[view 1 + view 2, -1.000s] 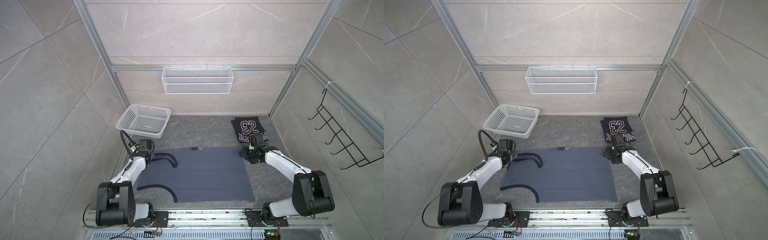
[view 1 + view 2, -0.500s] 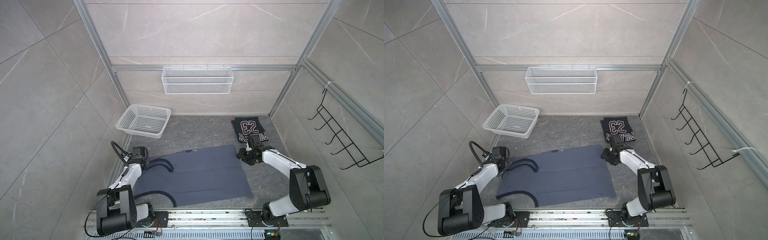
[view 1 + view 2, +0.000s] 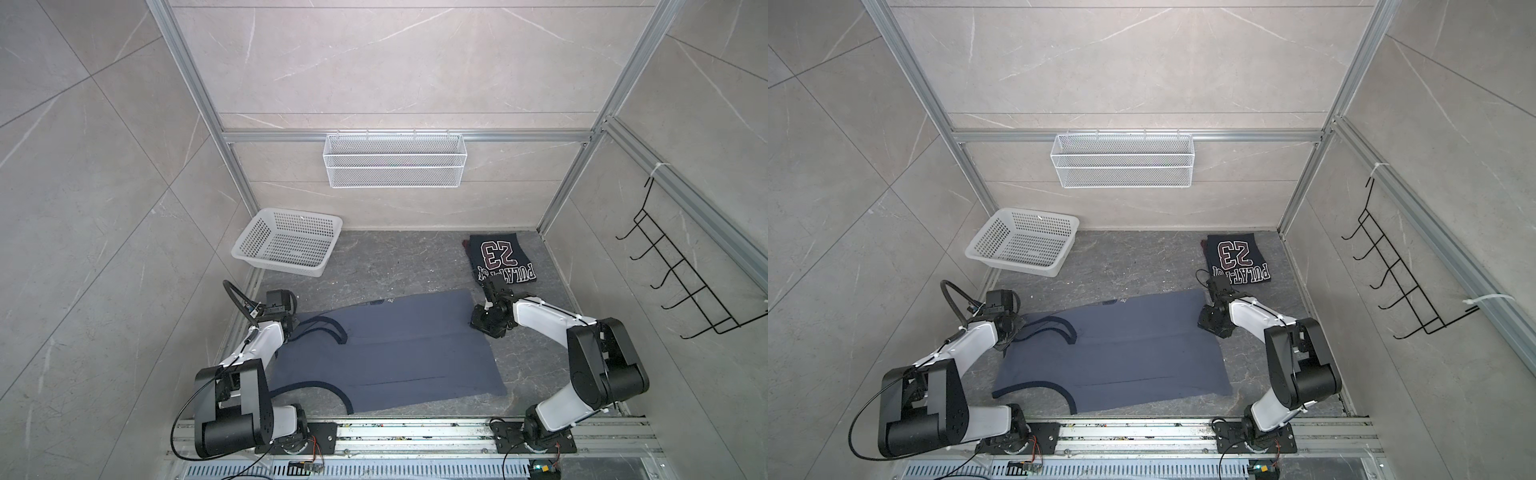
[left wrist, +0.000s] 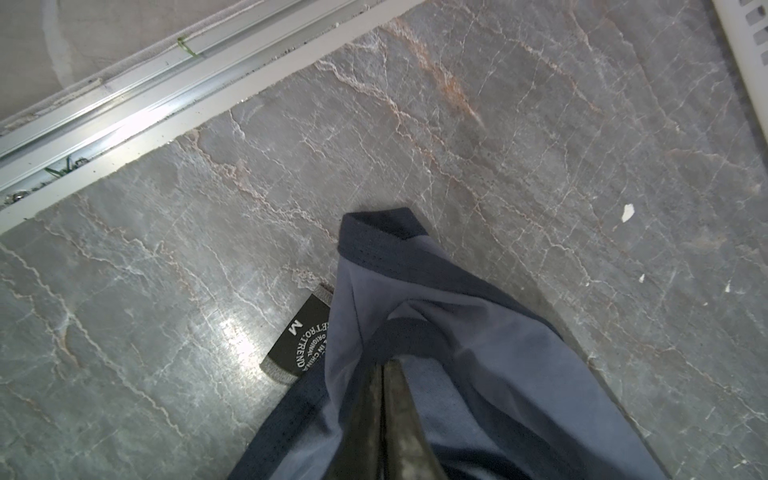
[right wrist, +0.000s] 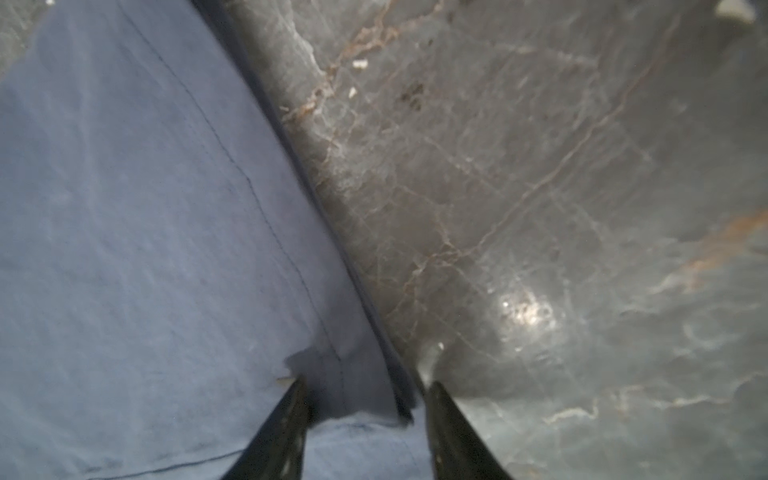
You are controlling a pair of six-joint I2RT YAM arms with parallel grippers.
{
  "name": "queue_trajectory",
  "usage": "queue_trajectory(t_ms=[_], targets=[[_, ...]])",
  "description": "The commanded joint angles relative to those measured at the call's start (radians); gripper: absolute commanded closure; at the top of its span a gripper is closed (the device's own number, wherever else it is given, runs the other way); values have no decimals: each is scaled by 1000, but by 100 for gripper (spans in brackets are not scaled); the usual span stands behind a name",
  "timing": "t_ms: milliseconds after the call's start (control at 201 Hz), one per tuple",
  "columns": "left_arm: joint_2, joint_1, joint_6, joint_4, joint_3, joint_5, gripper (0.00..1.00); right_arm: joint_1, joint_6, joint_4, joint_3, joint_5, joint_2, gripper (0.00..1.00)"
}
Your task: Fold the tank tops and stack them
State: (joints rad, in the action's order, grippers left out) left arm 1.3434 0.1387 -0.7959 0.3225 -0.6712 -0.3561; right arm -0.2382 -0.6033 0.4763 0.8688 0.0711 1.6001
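Left gripper (image 4: 384,368) clamped on the strap of the blue-grey tank top (image 3: 386,353), left of centre in both top views. Right gripper (image 5: 365,386) part open, jaws straddling its hem on the worktop (image 3: 395,266).

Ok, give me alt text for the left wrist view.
The left gripper, its jaws shut, pinches a navy-trimmed strap of the slate blue-grey tank top over a grey marble tabletop. A black size label marked M pokes out beside the cloth, and an aluminium rail runs along the table's edge.

Robot lab cell: aluminium frame (image 3: 399,136), tile panels (image 3: 83,174), base rail (image 3: 415,433).
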Motion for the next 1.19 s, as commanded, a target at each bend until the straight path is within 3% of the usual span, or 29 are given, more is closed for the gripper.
queue_trajectory(t_ms=[0, 105, 388, 592, 712, 821, 1190], targets=[[-12, 14, 0, 20, -41, -12, 94, -6, -2, 42, 24, -51, 8, 66], [-22, 38, -4, 16, -30, -16, 94, -5, -6, 77, 28, -135, -15, 84], [0, 126, -42, -34, 8, 38, 95, 3, -23, 92, 1, -200, -45, 100], [40, 133, -29, -23, -19, 65, 94, 3, -4, 52, -11, -135, -101, 100], [45, 133, -30, -23, -19, 74, 94, -5, 21, 14, -20, -3, -153, 82], [41, 132, -35, -28, -15, 78, 94, -13, 18, 39, 4, 5, -120, 72], [28, 133, -32, -25, -16, 81, 94, -21, 14, 1, 17, 2, -3, 72]])
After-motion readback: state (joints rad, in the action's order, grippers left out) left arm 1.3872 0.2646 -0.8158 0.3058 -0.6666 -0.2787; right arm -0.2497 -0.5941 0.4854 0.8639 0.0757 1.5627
